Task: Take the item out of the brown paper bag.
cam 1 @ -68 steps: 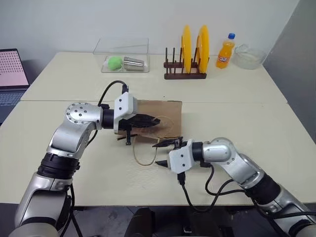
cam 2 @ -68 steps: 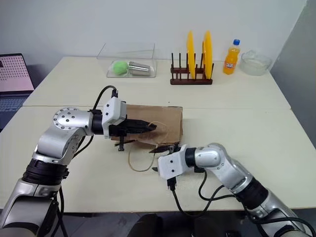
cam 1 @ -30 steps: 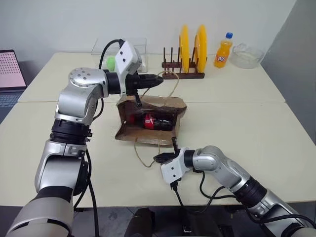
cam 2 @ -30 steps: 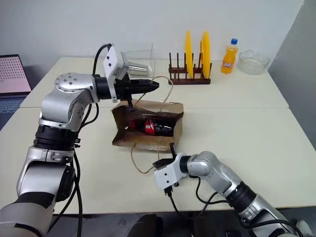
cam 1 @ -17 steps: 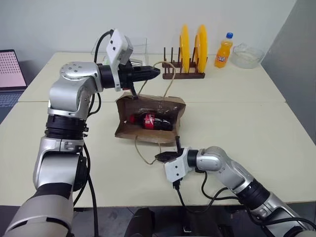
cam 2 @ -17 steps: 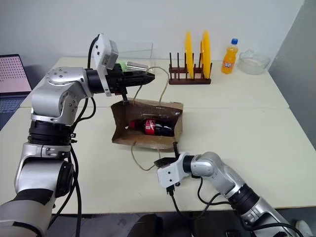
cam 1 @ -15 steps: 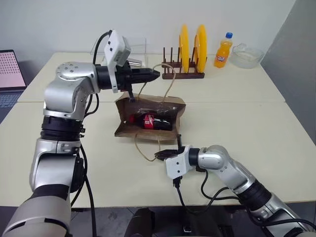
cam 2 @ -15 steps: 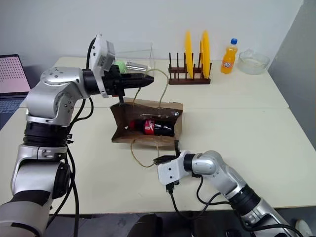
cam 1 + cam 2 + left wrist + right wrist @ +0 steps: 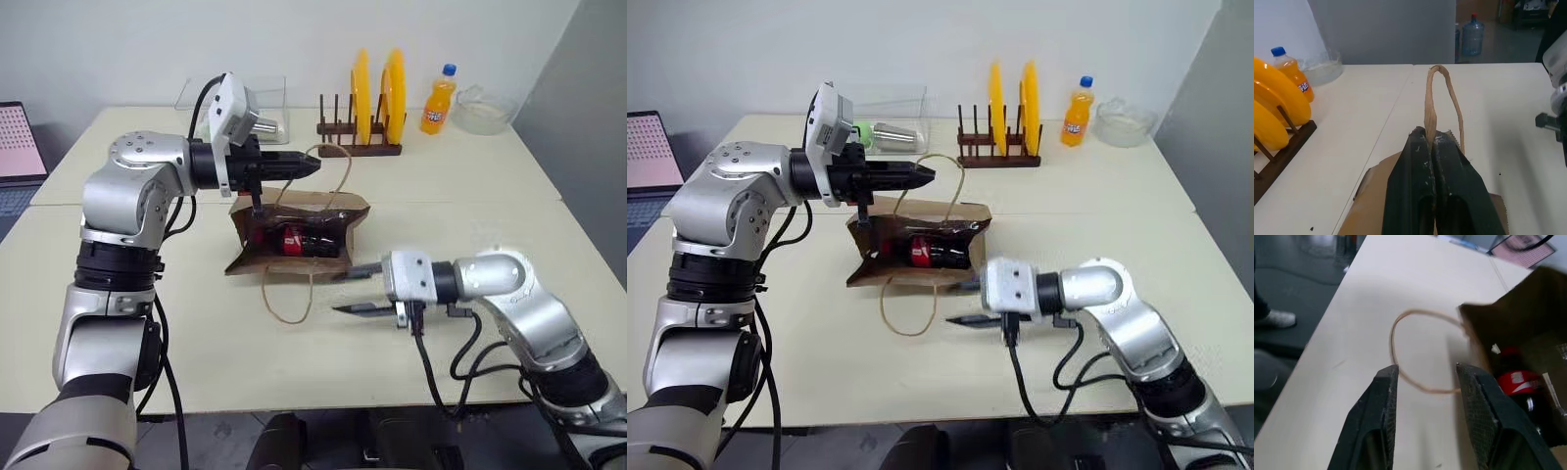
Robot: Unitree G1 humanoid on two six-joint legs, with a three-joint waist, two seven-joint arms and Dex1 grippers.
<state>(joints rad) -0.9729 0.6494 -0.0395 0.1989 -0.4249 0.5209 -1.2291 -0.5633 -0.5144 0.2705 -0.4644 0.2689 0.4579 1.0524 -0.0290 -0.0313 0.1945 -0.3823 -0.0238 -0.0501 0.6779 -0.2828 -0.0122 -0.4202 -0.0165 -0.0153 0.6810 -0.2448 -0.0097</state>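
Note:
The brown paper bag (image 9: pixel 343 208) lies on its side mid-table, its mouth open toward me. Inside lies the item (image 9: pixel 294 240), a small dark bottle with a red label, also in the right wrist view (image 9: pixel 1515 382). My left gripper (image 9: pixel 312 166) hovers above the bag, shut on its upper loop handle (image 9: pixel 1435 98) and holding the top side up. The other handle (image 9: pixel 289 299) lies on the table. My right gripper (image 9: pixel 345 290) is open and level just in front of the bag's mouth, holding nothing; its fingers (image 9: pixel 1386 382) frame the lower handle.
At the back stand a wooden rack with two yellow plates (image 9: pixel 372 93), an orange soda bottle (image 9: pixel 437 98), a glass bowl (image 9: pixel 480 108) and a clear box (image 9: pixel 882 132) with a green ball and a metal cup. A laptop (image 9: pixel 20 142) sits far left.
My right gripper has risen off the table, rolled and partly closed, and now points at the bag's mouth. My left gripper, which earlier lifted the handle, keeps it up.

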